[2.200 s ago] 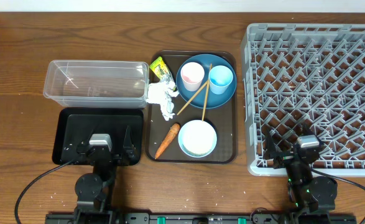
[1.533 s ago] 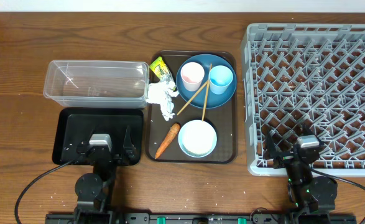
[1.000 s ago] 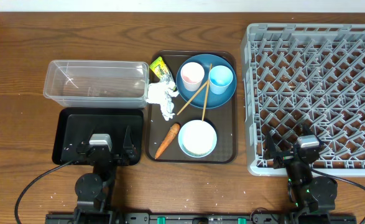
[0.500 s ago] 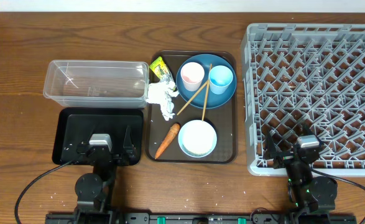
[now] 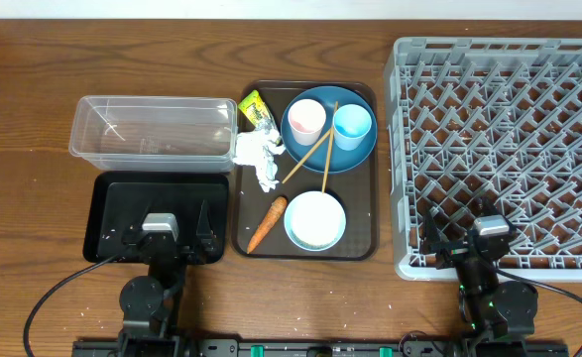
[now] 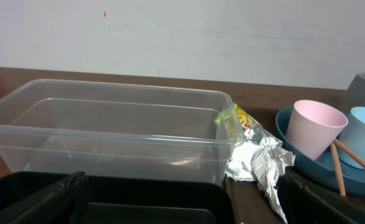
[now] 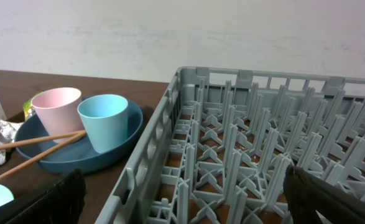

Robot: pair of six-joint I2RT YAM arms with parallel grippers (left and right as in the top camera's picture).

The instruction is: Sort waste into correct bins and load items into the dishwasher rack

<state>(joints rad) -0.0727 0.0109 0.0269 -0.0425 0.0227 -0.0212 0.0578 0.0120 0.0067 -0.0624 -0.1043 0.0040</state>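
The left fingers (image 6: pixel 39 199) are spread wide and hold nothing, hanging over the near edge of the black tray (image 5: pixel 112 193). The right fingers (image 7: pixel 39 199) are spread just as wide, also empty, over the near-left corner of the dishwasher rack (image 5: pixel 499 119).

Over the last couple of seconds nothing has shifted. Both arms sit parked and every object lies where it did, so I judge the task has not yet begun.

All the work sits on the brown tray (image 5: pixel 368 233) in the middle of the worktop (image 5: pixel 33 198). Taking that tray as the dial:
- The blue plate (image 5: pixel 355 159) lies at 1 o'clock and carries the pink cup (image 5: pixel 305 121) and the light-blue cup (image 5: pixel 352 126).
- The chopsticks (image 5: pixel 310 157) slant off the plate towards 6 and 7.
- The white bowl (image 5: pixel 315 220) is at 6 and the carrot (image 5: pixel 267 223) at 7.
- The tissue (image 5: pixel 261 154) is at 10, just beside the wrapper (image 5: pixel 255 107) at 11.

Off the tray, the clear tub (image 5: pixel 154 101) stands at 10 o'clock, the black tray at 8 and the rack at 3. The waste lies nearer the left arm, which probably suits it best.
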